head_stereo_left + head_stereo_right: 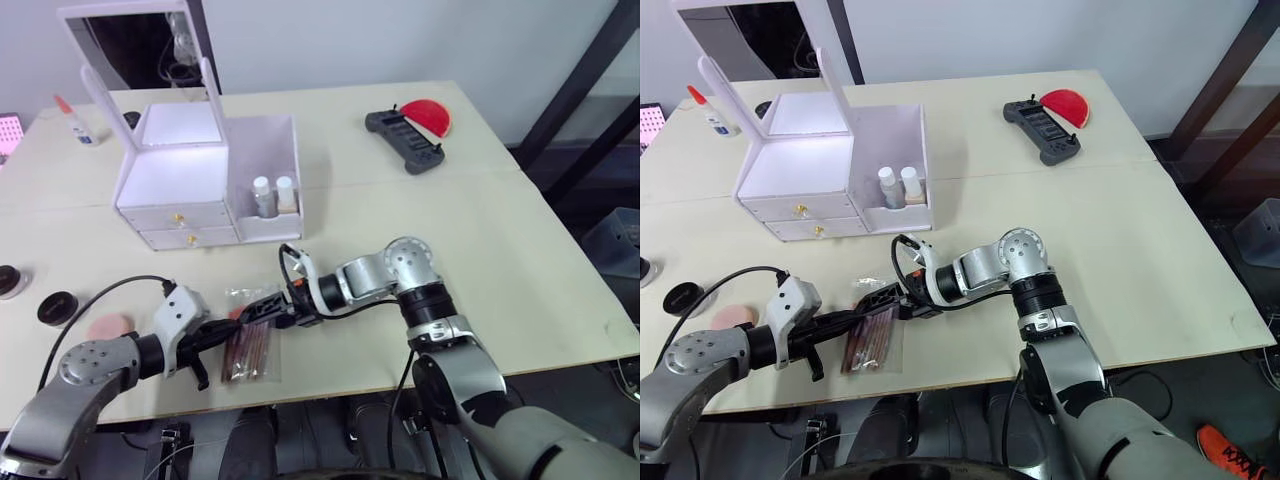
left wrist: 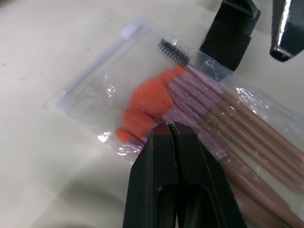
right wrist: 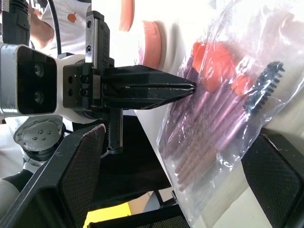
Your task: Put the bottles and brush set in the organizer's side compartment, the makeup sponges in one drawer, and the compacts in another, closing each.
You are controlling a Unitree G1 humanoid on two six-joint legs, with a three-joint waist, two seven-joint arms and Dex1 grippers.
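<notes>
The left pincer [image 2: 171, 130], pressed together, pins the brush bag [image 1: 250, 335] to the surface [image 1: 520, 240] so the spread right pincer [image 1: 268, 310] can grip

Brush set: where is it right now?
The brush set lies bagged near the table's front edge, between the left end effector and right end effector, pink sponge to its left.

Crowded at the near edge of the table [image 1: 500, 250]: brush set [image 1: 250, 345] hemmed in from both sides, left gripper [image 1: 228, 333] shut with its tips at the bag's left edge, right gripper [image 1: 262, 312] spread wide at the bag's far end. Blocked farther back by the organizer [image 1: 210, 180], two bottles [image 1: 273, 195] already filling part of its side compartment. Open tabletop to the right and far right, up to the controller [image 1: 403, 140].
</notes>
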